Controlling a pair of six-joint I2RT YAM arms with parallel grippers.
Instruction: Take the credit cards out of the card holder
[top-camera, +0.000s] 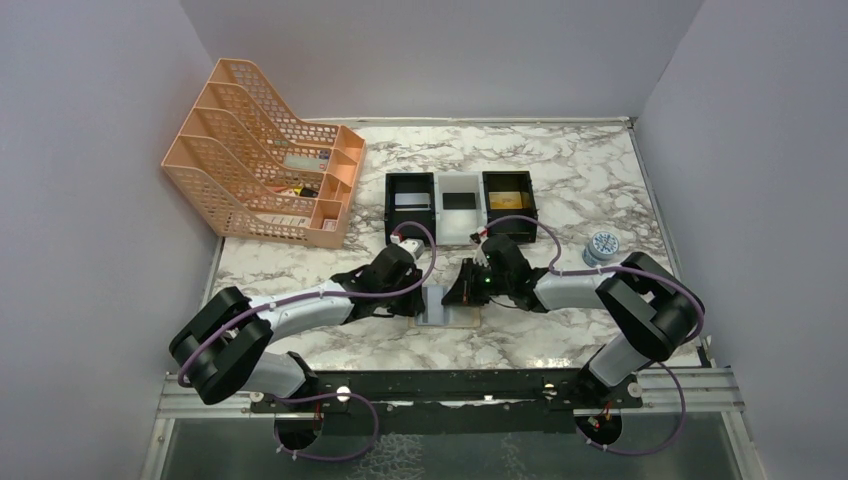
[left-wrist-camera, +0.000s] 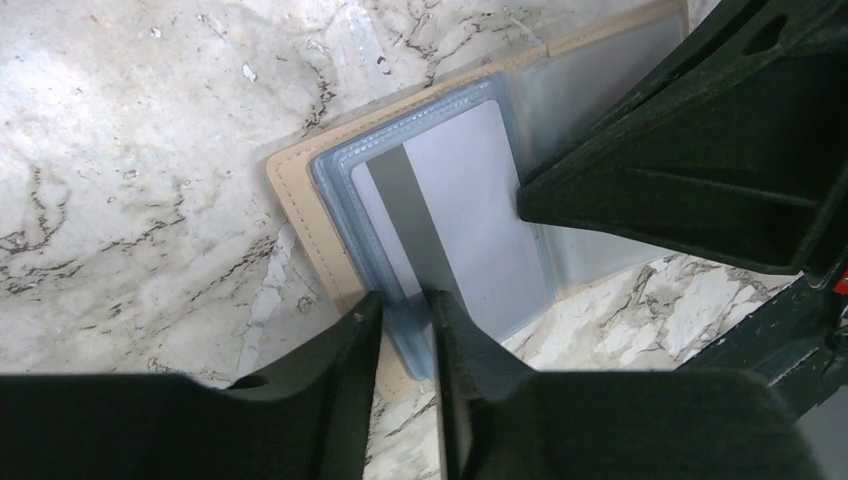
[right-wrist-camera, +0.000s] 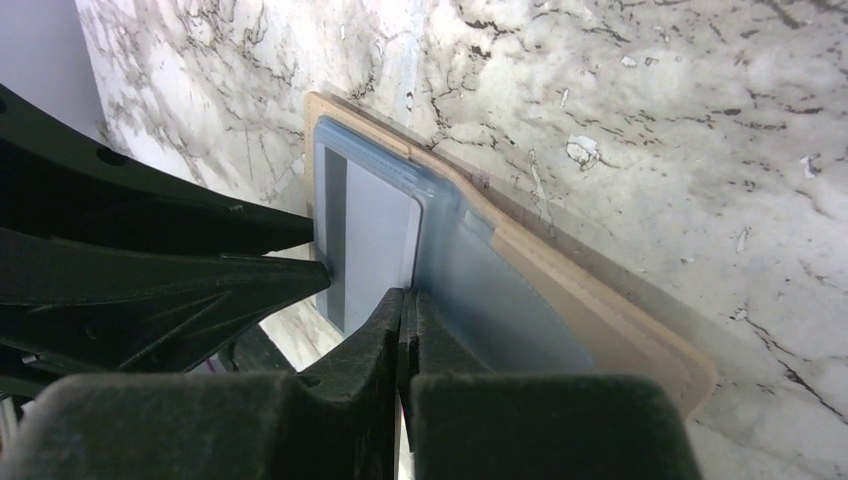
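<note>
The card holder (top-camera: 452, 312) lies open on the marble between both grippers, with a tan outer face (left-wrist-camera: 300, 210) and grey-blue clear sleeves (right-wrist-camera: 500, 290). A pale credit card (left-wrist-camera: 470, 200) with a dark stripe sits inside a sleeve and also shows in the right wrist view (right-wrist-camera: 375, 240). My left gripper (left-wrist-camera: 407, 310) is part open around the near corner of the sleeve stack, which fills the narrow gap between its fingers. My right gripper (right-wrist-camera: 405, 300) is shut, its tips at the sleeve edge beside the card. Whether a thin sleeve page is pinched there does not show.
Three small trays stand behind the holder: black (top-camera: 410, 205), white (top-camera: 460, 205) and black (top-camera: 510, 200). A peach file organizer (top-camera: 265, 165) fills the back left. A small round tin (top-camera: 601, 246) sits just behind the right arm.
</note>
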